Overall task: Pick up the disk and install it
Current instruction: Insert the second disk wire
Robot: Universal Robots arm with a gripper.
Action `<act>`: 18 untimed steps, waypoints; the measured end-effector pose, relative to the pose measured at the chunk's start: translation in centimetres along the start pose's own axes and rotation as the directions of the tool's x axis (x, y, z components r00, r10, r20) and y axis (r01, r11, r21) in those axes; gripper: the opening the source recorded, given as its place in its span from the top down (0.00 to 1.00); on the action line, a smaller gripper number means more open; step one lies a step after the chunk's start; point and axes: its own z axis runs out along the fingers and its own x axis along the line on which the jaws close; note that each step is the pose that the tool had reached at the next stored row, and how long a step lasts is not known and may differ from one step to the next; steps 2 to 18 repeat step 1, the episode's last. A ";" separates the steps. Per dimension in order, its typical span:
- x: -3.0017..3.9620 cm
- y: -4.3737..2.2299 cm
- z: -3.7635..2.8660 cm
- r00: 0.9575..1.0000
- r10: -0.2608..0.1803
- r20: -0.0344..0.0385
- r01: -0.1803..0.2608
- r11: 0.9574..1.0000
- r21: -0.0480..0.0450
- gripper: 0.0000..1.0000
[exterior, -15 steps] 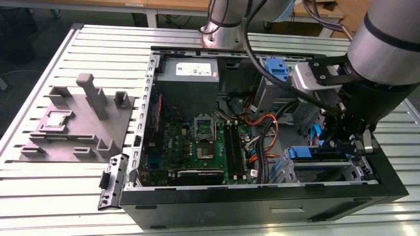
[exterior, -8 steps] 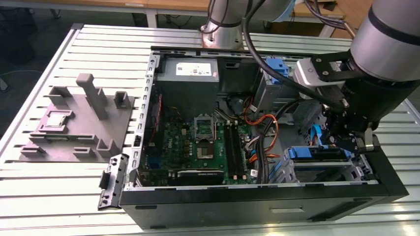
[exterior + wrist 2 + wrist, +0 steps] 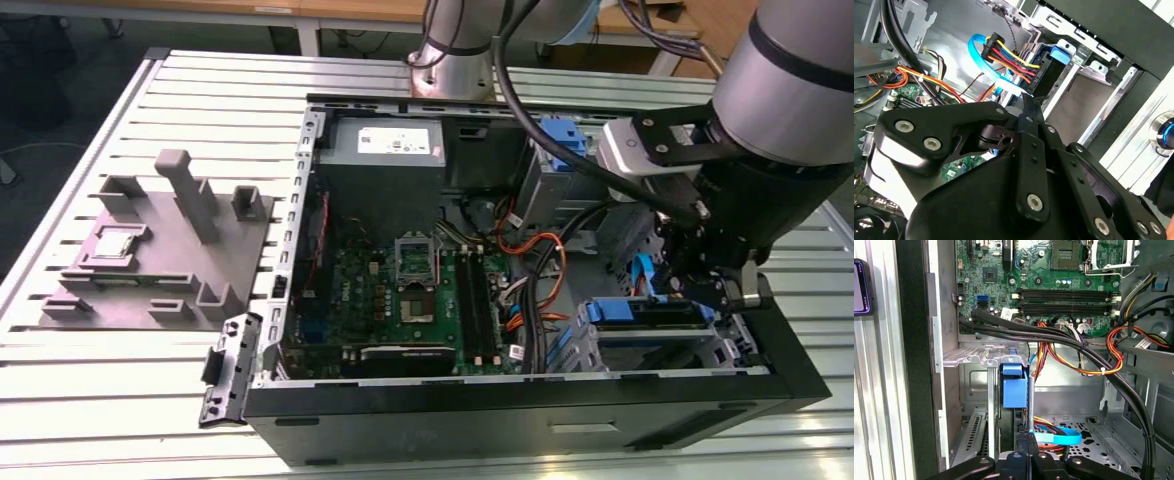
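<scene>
- Black fingers [image 3: 1029,107] are pressing together, nothing between them, tips just beside the disk's [image 3: 1015,385] blue bracket in both wrist views.
- Standing on edge, the disk is sitting in the metal drive cage [image 3: 976,359], with an empty bay between it and the case wall [image 3: 914,365].
- Cables [image 3: 1074,347] are crowding the remaining room beside it.
- Outside, the slatted tabletop [image 3: 134,400] is lying open.

Disk [image 3: 650,314] in computer case [image 3: 534,420], pincer [image 3: 714,290] just above.

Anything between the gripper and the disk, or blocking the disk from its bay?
The black disk in its blue plastic bracket already sits in the metal bay. A light-blue flat cable loops beside the gripper, close to the bracket; nothing else visible intervenes.
</scene>
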 end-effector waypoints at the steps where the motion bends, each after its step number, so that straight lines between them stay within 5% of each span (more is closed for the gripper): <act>1: 0.00 0.00 0.00 1.000 0.000 0.000 0.000 1.000 0.000 0.90; 18: 0.00 0.00 0.00 1.000 0.000 0.000 0.000 1.000 0.000 0.90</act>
